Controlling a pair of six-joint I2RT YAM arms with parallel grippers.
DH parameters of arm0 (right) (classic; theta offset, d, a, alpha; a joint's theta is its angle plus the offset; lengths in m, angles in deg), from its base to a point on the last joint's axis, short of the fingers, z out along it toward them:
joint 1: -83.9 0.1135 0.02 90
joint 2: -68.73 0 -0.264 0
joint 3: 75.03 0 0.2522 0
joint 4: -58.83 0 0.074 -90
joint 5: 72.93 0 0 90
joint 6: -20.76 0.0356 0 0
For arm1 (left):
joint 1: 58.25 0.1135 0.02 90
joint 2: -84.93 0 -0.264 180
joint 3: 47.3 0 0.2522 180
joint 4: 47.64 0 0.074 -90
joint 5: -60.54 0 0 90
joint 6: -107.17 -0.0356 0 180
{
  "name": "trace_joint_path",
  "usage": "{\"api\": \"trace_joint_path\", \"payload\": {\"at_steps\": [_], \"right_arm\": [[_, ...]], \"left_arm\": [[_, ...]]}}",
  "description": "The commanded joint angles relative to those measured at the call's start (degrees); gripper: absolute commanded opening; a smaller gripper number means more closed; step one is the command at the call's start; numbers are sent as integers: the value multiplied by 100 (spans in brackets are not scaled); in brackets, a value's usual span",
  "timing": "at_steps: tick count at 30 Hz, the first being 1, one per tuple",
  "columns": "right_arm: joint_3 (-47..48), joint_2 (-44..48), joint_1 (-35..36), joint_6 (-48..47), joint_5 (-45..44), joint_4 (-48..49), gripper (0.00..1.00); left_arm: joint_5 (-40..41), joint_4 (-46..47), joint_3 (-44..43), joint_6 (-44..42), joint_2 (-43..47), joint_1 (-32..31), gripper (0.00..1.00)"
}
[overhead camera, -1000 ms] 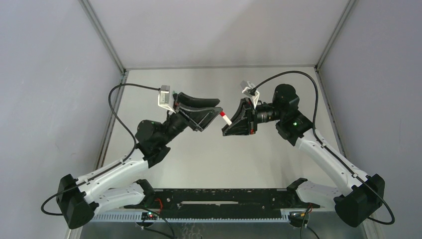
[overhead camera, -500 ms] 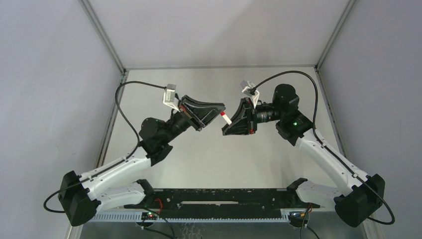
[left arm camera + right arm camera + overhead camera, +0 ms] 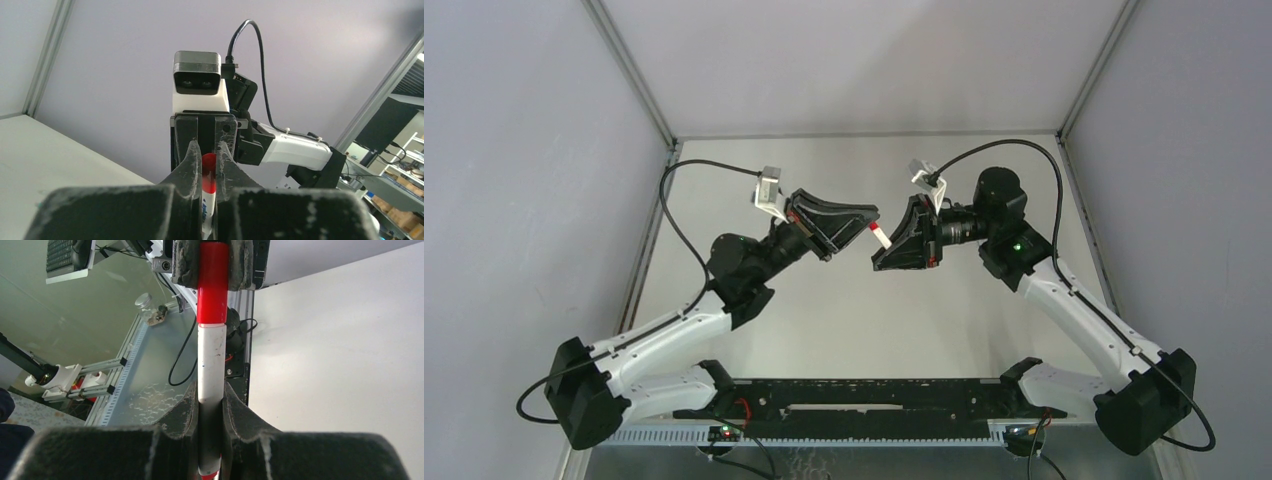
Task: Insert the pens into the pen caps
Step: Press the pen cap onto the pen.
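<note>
Two grips: red cap (image 3: 213, 295) clenched between left fingers (image 3: 187, 167), white pen (image 3: 210, 365) between right fingers (image 3: 184, 412).

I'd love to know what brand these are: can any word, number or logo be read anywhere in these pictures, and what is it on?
No text here can be read.
Pen: faint blue print on its white barrel in the left wrist view, too blurred to read.
Red cap: no lettering shows.
Wrist camera on the facing arm: no label shows.
</note>
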Motion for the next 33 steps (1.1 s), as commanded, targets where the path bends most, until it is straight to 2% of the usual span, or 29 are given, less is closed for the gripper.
{"api": "trace_joint_path", "payload": {"at_steps": [1, 5, 9, 14, 21, 24, 26, 28, 30, 33], "right_arm": [[352, -105, -4, 415, -328, 927, 0], [643, -247, 39, -23, -608, 538, 0], [956, -370, -12, -360, -747, 98, 0], [1226, -564, -150, 10, -250, 407, 0], [1386, -811, -48, 912, 529, 1337, 0], [1485, -867, -10, 1024, 651, 1405, 0], [1583, -851, 20, 686, 484, 1112, 0], [1923, -837, 30, -275, 2, -76, 0], [2181, -865, -5, -813, -466, -833, 0], [2537, -956, -56, -1295, -1020, -1424, 0]], "left_arm": [[-298, -902, 136, -187, -347, -354, 0], [302, -1083, 261, -223, -557, -711, 0], [540, -1009, 511, 27, -706, -996, 0], [-264, -773, 750, 439, -910, -1095, 0], [-2007, -45, 827, 723, -1290, -1096, 0], [-2362, -388, 755, 482, -1507, -1096, 0], [-1950, -1564, 516, -75, -1492, -1107, 0], [-1348, -2487, 265, -403, -1470, -1158, 0], [-664, -3085, 86, -501, -1467, -1269, 0], [178, -3605, -65, -463, -1555, -1456, 0]]}}
